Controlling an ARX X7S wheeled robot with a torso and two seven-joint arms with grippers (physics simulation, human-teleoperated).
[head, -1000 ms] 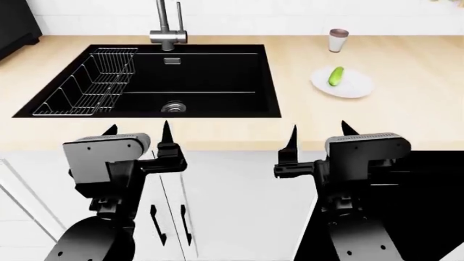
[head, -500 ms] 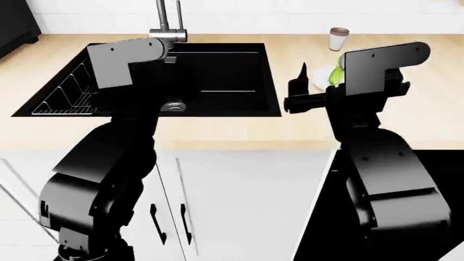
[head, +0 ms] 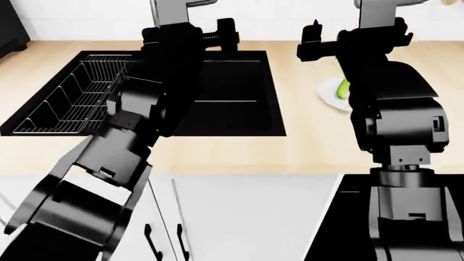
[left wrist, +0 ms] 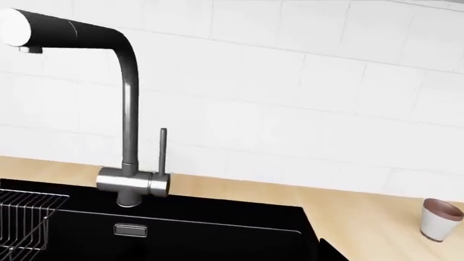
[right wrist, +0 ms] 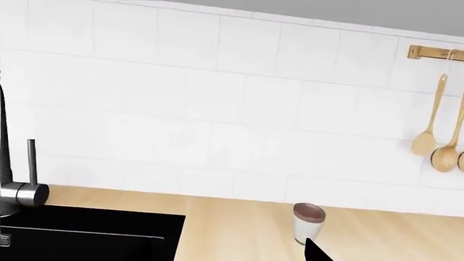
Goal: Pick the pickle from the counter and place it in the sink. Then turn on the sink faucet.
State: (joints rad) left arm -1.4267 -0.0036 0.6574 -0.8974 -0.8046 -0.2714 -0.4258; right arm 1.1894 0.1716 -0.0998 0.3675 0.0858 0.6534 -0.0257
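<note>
White tiled wall (right wrist: 217, 109), hanging wooden spoons (right wrist: 427, 130), white cabinets (head: 239, 217)

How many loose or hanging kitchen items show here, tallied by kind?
Pickle: 1
Plate: 1
Cup: 1
Wire dish rack: 1
Wooden spoons hanging on the wall: 3 in view, cut by the frame edge
Total: 7

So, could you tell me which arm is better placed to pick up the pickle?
The right. Its gripper is raised beside the pickle on the white plate, while the left arm reaches over the sink.
</note>
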